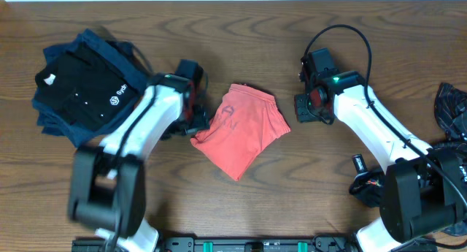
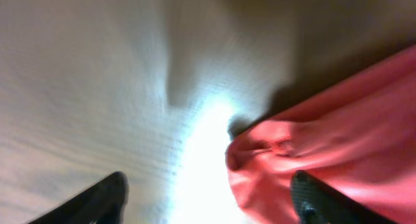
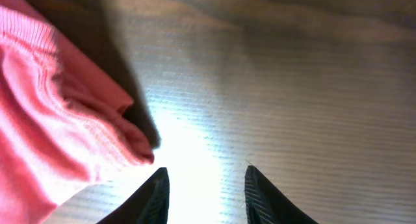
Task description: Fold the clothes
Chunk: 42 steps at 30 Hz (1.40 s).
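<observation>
The coral-red T-shirt (image 1: 241, 131) lies folded into a small bundle at the middle of the table, its faint lettering facing up. My left gripper (image 1: 197, 113) is at the shirt's left edge. In the left wrist view it (image 2: 208, 198) stands wide open, with the shirt's edge (image 2: 325, 146) bunched next to the right finger (image 2: 318, 201). Just off the shirt's right side is my right gripper (image 1: 306, 106). Its jaws (image 3: 207, 185) are partly open over bare wood, and the shirt's hem (image 3: 58, 120) lies to their left without touching them.
A stack of folded black and navy shirts (image 1: 84, 88) sits at the back left. A black patterned jersey (image 1: 451, 106) lies at the right edge. The wooden table (image 1: 292, 186) shows in front of the red shirt.
</observation>
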Each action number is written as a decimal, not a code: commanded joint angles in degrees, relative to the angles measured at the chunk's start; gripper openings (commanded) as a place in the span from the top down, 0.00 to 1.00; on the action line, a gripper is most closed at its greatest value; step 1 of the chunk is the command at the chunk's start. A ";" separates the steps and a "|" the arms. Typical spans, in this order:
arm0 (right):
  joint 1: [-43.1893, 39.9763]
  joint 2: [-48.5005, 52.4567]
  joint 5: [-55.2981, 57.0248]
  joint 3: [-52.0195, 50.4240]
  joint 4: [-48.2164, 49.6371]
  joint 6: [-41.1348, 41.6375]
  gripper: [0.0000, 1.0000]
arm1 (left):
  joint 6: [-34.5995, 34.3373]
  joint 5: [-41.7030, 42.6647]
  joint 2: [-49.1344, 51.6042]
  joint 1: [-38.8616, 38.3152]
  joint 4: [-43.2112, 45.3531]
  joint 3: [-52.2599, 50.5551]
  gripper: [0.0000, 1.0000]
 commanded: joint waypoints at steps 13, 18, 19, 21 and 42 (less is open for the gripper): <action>-0.42 -0.35 -3.19 -0.42 -2.73 3.93 0.54 | 26.47 29.81 -0.48 4.85 20.68 0.57 0.02; -0.42 -0.35 -3.21 -0.42 -2.78 4.37 0.54 | 29.27 43.60 5.14 7.65 24.79 0.57 0.02; -0.42 -0.35 -3.21 -0.42 -2.80 4.48 0.54 | 29.42 44.70 6.34 7.82 25.46 0.57 0.02; -0.42 -0.35 -3.17 -0.42 -2.80 4.76 0.54 | 30.80 47.08 8.96 7.85 26.56 0.57 0.02; -0.42 -0.35 -3.17 -0.42 -3.26 5.25 0.55 | 31.95 49.35 22.71 1.86 27.32 0.63 0.76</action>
